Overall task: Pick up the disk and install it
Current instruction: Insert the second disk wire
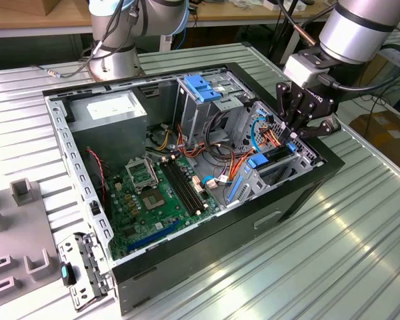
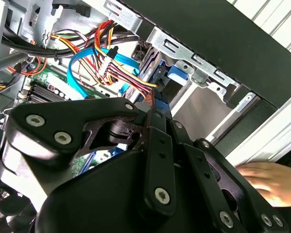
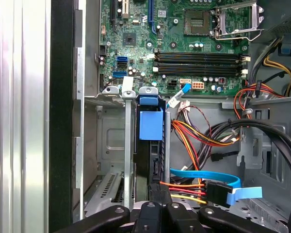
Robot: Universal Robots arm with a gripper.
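The hand (image 1: 299, 128) hovers at the open computer case's (image 1: 307, 193) front bay; its fingers are shut. The disk (image 3: 151, 145) stands on edge in the bay slot, blue carrier tab showing. Loose cables (image 3: 199, 136) lie just beside it: a skewed push could snag them or jam the carrier.

A ribbed metal table (image 1: 360, 240) fills the foreground under bright light. Wooden benches (image 1: 27, 15) stand behind; a cardboard box (image 1: 387, 130) sits beyond the table.
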